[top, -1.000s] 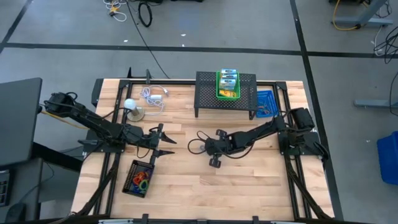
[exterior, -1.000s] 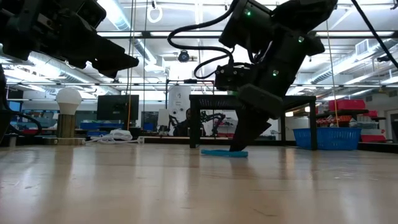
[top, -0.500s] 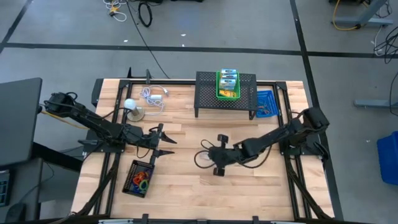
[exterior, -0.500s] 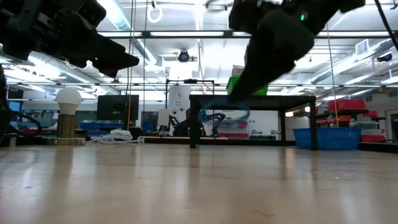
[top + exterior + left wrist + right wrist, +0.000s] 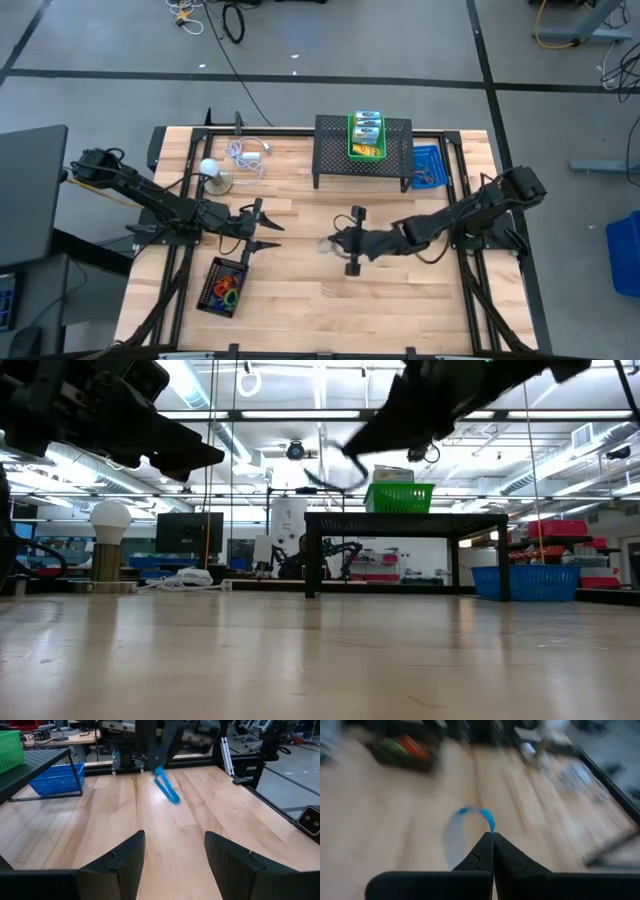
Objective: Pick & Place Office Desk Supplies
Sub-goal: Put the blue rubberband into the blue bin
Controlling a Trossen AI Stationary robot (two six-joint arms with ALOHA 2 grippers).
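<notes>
- Wooden table, seen from above: your right claw hangs over its middle, fingers pressed together on a blue loop that dangles clear of the surface.
- Your left claw waits spread over bare table near the black tray of coloured loops.
- Crayon boxes sit in the green basket on the black stand.
- Risk: the pinch looks thin; a quick swing may shake the loop free short of the tray.

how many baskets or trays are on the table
3: a green basket on top of the black mesh stand, a blue basket beside that stand on the right arm's side, and a black tray of coloured loops near the left gripper. Others may be hidden.
</notes>
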